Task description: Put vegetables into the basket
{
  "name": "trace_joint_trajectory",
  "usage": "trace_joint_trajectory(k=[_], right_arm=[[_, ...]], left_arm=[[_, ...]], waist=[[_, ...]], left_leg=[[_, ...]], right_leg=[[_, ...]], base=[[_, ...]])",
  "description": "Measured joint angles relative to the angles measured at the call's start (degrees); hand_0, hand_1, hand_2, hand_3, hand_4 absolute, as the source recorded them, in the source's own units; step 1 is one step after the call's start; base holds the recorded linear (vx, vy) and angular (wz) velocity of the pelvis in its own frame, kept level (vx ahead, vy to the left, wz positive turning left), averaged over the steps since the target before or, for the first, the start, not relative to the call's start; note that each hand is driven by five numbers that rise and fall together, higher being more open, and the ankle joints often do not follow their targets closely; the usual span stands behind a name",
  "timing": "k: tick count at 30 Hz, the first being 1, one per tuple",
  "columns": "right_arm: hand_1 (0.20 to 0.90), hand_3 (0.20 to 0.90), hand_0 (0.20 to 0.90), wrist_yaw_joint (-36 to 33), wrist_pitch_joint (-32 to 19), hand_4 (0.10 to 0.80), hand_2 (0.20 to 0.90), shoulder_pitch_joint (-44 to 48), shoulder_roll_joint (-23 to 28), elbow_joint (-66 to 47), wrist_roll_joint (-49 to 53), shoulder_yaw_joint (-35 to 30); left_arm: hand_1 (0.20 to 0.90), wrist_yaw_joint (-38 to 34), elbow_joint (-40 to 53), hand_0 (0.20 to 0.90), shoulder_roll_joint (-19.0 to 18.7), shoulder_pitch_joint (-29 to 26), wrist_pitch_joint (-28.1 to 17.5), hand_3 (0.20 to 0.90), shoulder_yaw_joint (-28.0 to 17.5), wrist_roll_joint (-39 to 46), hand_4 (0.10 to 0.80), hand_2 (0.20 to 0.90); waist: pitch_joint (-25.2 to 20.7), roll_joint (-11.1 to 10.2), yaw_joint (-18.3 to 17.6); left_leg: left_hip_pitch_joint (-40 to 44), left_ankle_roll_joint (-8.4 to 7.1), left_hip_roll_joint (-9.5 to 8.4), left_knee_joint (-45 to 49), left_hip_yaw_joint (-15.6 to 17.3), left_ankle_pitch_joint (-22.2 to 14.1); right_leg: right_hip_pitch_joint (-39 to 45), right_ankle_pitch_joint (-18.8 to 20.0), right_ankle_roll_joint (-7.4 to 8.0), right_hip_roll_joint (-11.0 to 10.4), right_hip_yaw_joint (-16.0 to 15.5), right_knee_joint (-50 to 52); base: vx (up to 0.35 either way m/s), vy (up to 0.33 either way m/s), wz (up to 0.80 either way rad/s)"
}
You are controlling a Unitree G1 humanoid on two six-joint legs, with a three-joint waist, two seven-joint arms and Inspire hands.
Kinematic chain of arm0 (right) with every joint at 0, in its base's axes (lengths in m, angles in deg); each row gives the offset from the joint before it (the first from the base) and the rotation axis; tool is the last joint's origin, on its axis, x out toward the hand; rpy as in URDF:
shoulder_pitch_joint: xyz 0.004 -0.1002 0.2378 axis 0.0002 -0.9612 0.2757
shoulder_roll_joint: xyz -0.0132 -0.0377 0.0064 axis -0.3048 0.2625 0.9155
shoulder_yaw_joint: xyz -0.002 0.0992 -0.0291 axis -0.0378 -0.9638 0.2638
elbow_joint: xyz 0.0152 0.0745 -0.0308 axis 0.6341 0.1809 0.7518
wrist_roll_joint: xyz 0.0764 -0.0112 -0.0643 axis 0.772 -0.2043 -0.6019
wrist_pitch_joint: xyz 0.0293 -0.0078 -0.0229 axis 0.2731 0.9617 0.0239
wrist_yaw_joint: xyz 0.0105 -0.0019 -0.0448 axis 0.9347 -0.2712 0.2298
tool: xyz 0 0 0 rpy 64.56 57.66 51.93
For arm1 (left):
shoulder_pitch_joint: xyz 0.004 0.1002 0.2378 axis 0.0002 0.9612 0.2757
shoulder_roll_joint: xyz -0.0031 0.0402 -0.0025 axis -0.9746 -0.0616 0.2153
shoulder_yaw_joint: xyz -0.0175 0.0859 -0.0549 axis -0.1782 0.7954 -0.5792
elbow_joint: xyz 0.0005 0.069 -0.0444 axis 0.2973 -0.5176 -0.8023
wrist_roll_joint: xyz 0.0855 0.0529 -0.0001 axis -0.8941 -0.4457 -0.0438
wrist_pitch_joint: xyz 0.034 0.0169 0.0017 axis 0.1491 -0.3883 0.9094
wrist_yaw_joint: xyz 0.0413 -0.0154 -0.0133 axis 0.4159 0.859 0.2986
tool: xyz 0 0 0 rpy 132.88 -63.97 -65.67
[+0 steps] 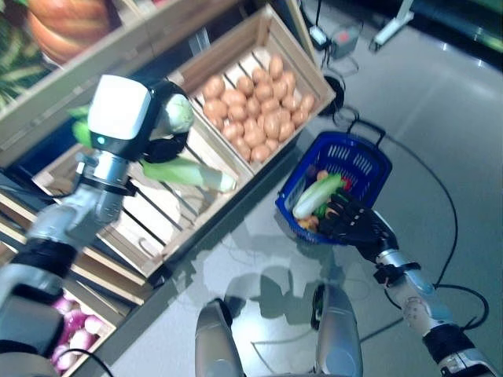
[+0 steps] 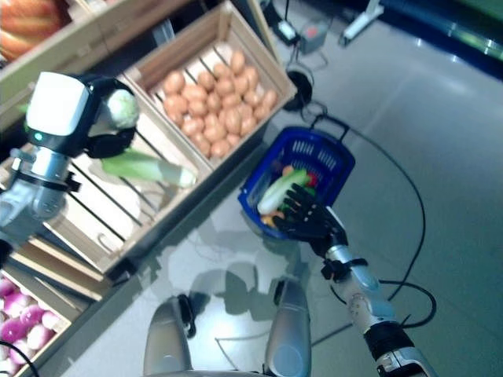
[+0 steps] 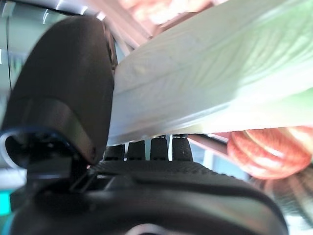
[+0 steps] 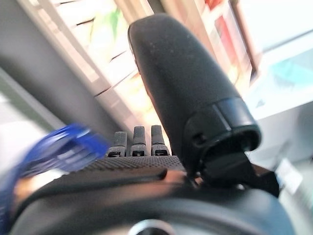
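Observation:
A long pale green and white leafy vegetable (image 1: pixel 189 173) hangs over a slatted wooden crate (image 1: pixel 149 216), with my left hand (image 1: pixel 161 133) shut on it. In the left wrist view the vegetable (image 3: pixel 220 73) lies between the thumb (image 3: pixel 63 88) and the fingers. At the right, the blue plastic basket (image 1: pixel 369 151) holds another green-white vegetable (image 1: pixel 318 196) and some small red and orange pieces. My right hand (image 1: pixel 354 224) has its fingers spread over the basket.
A crate of potatoes (image 1: pixel 255 102) stands behind the slatted crate. Purple onions (image 1: pixel 75 330) fill a lower box at the left. A pumpkin (image 1: pixel 67 23) sits on the top shelf. Grey floor lies beyond the basket.

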Motion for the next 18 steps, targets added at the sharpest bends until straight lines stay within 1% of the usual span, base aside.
trace_joint_trajectory(k=[1,2,3,4,5,6,7,8,9,10,12,13,15,16,17,18], right_arm=[[0.9,0.9,0.9,0.0,-1.0,0.8,0.9,0.5,0.0,0.0,-2.3,0.6],[0.9,0.9,0.9,0.0,-1.3,0.8,0.9,0.6,-0.1,-0.2,-2.8,0.8],[0.9,0.9,0.9,-0.1,-1.3,0.8,0.9,1.0,-0.2,-0.3,-4.5,1.0],[0.9,0.9,0.9,-0.1,-1.4,0.8,0.9,1.4,-0.3,-0.5,-4.7,1.2],[0.9,0.9,0.9,-0.1,-1.4,0.8,0.9,1.7,-0.4,-0.5,-4.8,1.2],[0.9,0.9,0.9,-0.1,-1.2,0.8,0.9,2.2,-0.3,-0.6,-4.7,1.2],[0.9,0.9,0.9,-0.1,-1.1,0.8,0.9,2.2,-0.3,-0.6,-4.7,1.2],[0.9,0.9,0.9,-0.1,-1.0,0.8,0.9,2.6,-0.5,-0.6,-4.7,1.3],[0.9,0.9,0.9,-0.1,-0.4,0.8,0.9,3.0,-0.6,-0.7,-4.7,1.2],[0.9,0.9,0.9,-0.1,0.6,0.8,0.9,3.6,-0.6,-0.8,-5.0,1.3],[0.9,0.9,0.9,-0.1,1.3,0.8,0.9,4.7,-0.7,-1.1,-6.3,1.7],[0.9,0.9,0.9,-0.2,2.4,0.8,0.9,5.3,-0.6,-2.0,-6.3,1.9],[0.9,0.9,0.9,-0.6,3.6,0.8,0.9,6.0,-0.4,-3.2,-6.4,2.1],[0.9,0.9,0.9,-0.8,4.0,0.8,0.9,7.3,-0.4,-4.3,-6.9,2.7],[0.9,0.9,0.9,-1.3,4.4,0.8,0.9,7.9,-0.3,-5.8,-8.4,3.0],[0.9,0.9,0.9,-1.4,4.8,0.8,0.9,8.2,-0.3,-6.5,-8.8,3.1]], left_arm=[[0.3,3.5,0.2,0.3,4.4,2.8,-0.9,0.3,-2.2,5.9,0.4,0.3],[0.3,5.3,0.4,0.3,5.6,3.9,-1.2,0.3,-2.6,7.8,0.4,0.3],[0.3,8.5,0.6,0.3,9.3,6.2,-1.2,0.3,-4.7,11.1,0.4,0.3],[0.3,11.8,0.7,0.3,11.3,7.8,-1.4,0.3,-4.7,14.7,0.4,0.3],[0.3,13.4,0.7,0.3,11.5,8.1,-1.4,0.3,-4.6,16.0,0.4,0.3],[0.3,16.2,0.8,0.3,12.7,8.7,-1.1,0.3,-5.2,18.6,0.4,0.3],[0.3,17.5,0.8,0.3,14.1,9.1,-0.7,0.3,-5.7,21.1,0.4,0.3],[0.3,19.4,1.0,0.3,14.9,9.2,-0.7,0.3,-5.6,23.7,0.4,0.3],[0.3,21.4,1.1,0.3,16.7,9.2,-0.6,0.3,-6.0,27.3,0.4,0.3],[0.3,21.9,1.6,0.3,18.5,9.2,-0.3,0.3,-6.1,30.1,0.4,0.3],[0.3,22.6,3.6,0.3,19.6,9.2,-0.2,0.3,-6.1,32.2,0.4,0.3],[0.3,22.7,6.0,0.3,20.4,9.2,0.7,0.3,-6.1,33.4,0.4,0.3],[0.3,22.7,8.6,0.3,21.4,9.2,1.7,0.3,-6.1,34.6,0.4,0.3],[0.3,22.9,10.6,0.3,21.8,9.2,2.2,0.3,-6.1,35.6,0.4,0.3],[0.3,22.9,11.8,0.3,22.3,9.2,3.1,0.3,-6.1,35.7,0.4,0.3],[0.3,23.0,12.1,0.3,22.5,9.2,3.3,0.3,-6.1,35.7,0.4,0.3]], waist=[[-2.1,0.0,0.4],[-3.0,0.0,0.6],[-3.8,0.3,0.7],[-5.2,0.3,0.7],[-5.6,0.2,0.8],[-6.0,0.3,0.9],[-6.2,0.6,1.1],[-6.3,0.7,0.9],[-6.6,0.9,0.8],[-7.0,1.2,0.9],[-7.4,1.3,0.9],[-7.8,1.4,0.9],[-8.1,1.4,1.0],[-8.2,1.4,1.1],[-8.8,1.4,1.5],[-9.2,1.4,1.8]], left_leg=[[3.1,-0.19,-0.22,-4.2,0.5,1.4],[4.3,-0.37,-0.18,-5.9,1.0,1.9],[7.7,-0.51,-0.08,-9.6,1.3,3.4],[10.0,-0.67,0.04,-12.9,1.5,4.4],[10.7,-0.75,0.06,-13.9,1.8,4.9],[12.6,-0.99,0.06,-16.8,2.3,6.0],[14.4,-0.61,0.0,-19.4,2.7,7.2],[16.0,-0.54,-0.02,-21.7,2.9,8.1],[18.4,-0.64,-0.22,-24.9,3.1,9.3],[19.6,-0.42,-0.46,-26.7,3.3,9.9],[20.7,-0.03,-1.1,-28.4,3.9,10.4],[21.2,0.52,-1.63,-29.6,4.1,10.9],[21.7,0.91,-2.21,-30.7,4.1,11.3],[22.6,1.08,-2.78,-31.7,4.2,11.5],[23.3,1.28,-3.17,-32.7,4.2,11.7],[23.6,1.36,-3.31,-33.3,4.2,11.8]], right_leg=[[2.4,0.4,0.11,0.6,-0.1,-2.8],[3.4,0.5,0.11,1.1,-0.5,-3.8],[6.6,1.3,0.18,1.8,-1.4,-6.7],[8.5,1.8,0.3,2.4,-1.3,-9.1],[9.1,2.1,0.39,2.6,-1.3,-10.0],[10.7,3.0,0.55,3.5,-1.7,-12.3],[12.3,4.1,0.72,3.9,-2.0,-14.6],[14.1,5.0,0.95,4.4,-2.5,-17.1],[16.5,6.6,1.38,5.0,-2.8,-20.4],[18.2,8.0,1.83,5.4,-2.8,-23.3],[20.0,10.0,2.51,5.4,-2.8,-27.1],[21.4,11.7,3.01,5.4,-2.8,-30.3],[23.2,13.7,3.46,5.5,-2.8,-34.3],[25.4,15.7,4.0,5.6,-2.8,-38.3],[27.2,17.3,4.21,5.7,-2.9,-41.7],[27.8,17.9,4.32,5.7,-2.8,-42.9]], base=[[0.071,-0.099,0.02],[0.083,-0.12,0.03],[0.081,-0.112,0.04],[0.099,-0.14,0.03],[0.079,-0.114,-0.02],[0.046,-0.077,-0.04],[0.035,-0.078,0.0],[0.036,-0.109,0.0],[0.012,-0.117,0.0],[0.003,-0.092,-0.03],[-0.033,-0.072,-0.03],[-0.039,-0.075,0.01],[-0.031,-0.063,0.04],[-0.038,-0.089,0.01],[-0.027,-0.074,-0.01],[-0.018,-0.055,-0.05]])
